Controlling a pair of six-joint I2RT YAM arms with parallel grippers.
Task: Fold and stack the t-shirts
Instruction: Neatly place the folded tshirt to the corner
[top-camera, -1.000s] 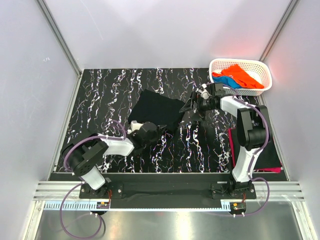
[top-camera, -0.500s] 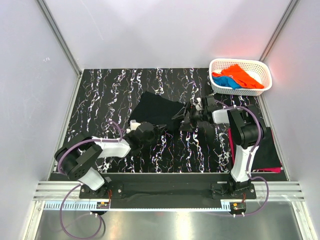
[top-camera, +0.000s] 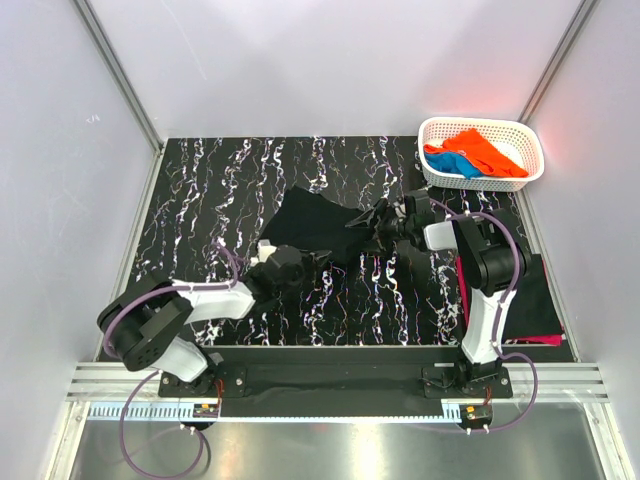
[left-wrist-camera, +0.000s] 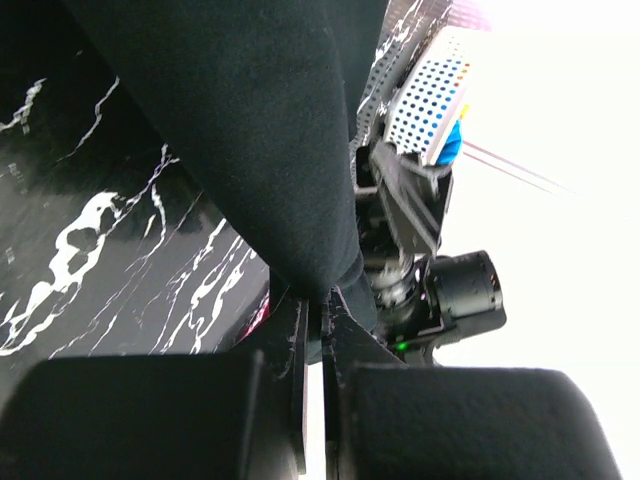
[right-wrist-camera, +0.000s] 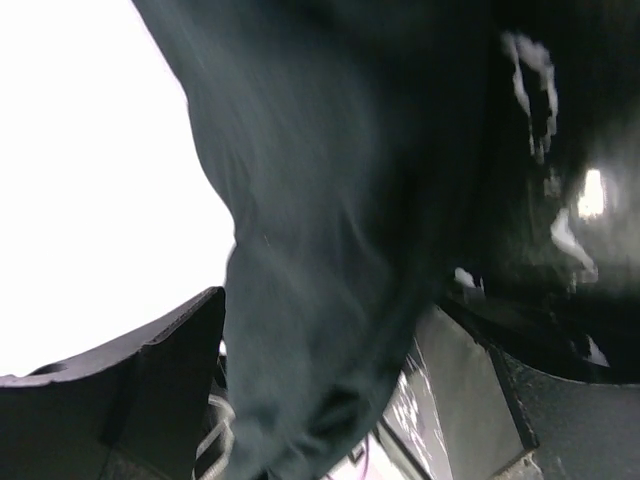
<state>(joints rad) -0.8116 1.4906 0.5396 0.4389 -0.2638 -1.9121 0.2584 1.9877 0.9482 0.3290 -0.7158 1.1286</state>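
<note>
A black t-shirt (top-camera: 312, 220) lies crumpled mid-table. My left gripper (top-camera: 308, 262) is shut on its near edge; in the left wrist view the cloth (left-wrist-camera: 260, 130) hangs pinched between the closed jaws of the left gripper (left-wrist-camera: 322, 305). My right gripper (top-camera: 375, 220) is at the shirt's right edge. In the right wrist view the black cloth (right-wrist-camera: 330, 250) drapes between the right gripper's (right-wrist-camera: 330, 345) wide-apart fingers (right-wrist-camera: 170, 370), not clamped. Orange (top-camera: 480, 148) and blue (top-camera: 450, 163) t-shirts lie in the basket. Folded black (top-camera: 535, 290) over magenta (top-camera: 545, 338) shirts lie at the right edge.
The white lattice basket (top-camera: 482, 125) stands at the back right corner, also seen from the left wrist as the basket (left-wrist-camera: 425, 100). The marbled black table (top-camera: 200, 200) is bounded by grey walls on three sides. The right arm (left-wrist-camera: 435, 290) shows close behind the shirt.
The right gripper moved left from near the basket onto the shirt's right edge, its jaws narrowing a little. The left arm shifted slightly, still gripping the near edge.
</note>
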